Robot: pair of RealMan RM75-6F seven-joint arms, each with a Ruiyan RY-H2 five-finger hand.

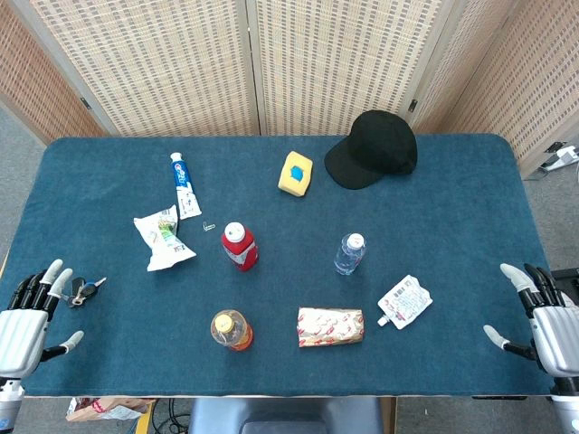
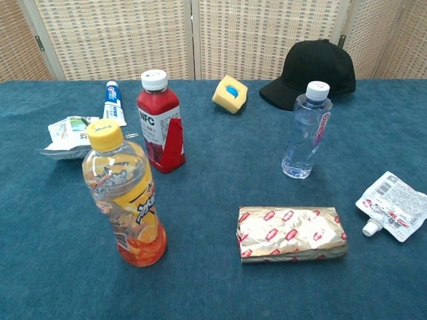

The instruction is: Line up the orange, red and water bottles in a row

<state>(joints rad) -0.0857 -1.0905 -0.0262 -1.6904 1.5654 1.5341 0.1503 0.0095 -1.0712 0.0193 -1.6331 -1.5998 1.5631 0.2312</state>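
Blue cloth table (image 1: 452,190); nothing is being held yet. Left hand (image 1: 27,312) and right hand (image 1: 543,312) are held open above the table's sides. Taking the red bottle (image 2: 159,122) as landmark: orange bottle (image 2: 125,193) is standing near, in front; water bottle (image 2: 305,131) well right. Probably best sliding both level with red, gripping low. Red reads "NFC".

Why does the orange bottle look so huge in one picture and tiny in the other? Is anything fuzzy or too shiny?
In the chest view the orange bottle stands nearest the camera, so it looks bigger than the red bottle and water bottle. In the head view, from above, the three look alike in size. Both views are sharp and evenly lit, with soft shadows and no strong glare.
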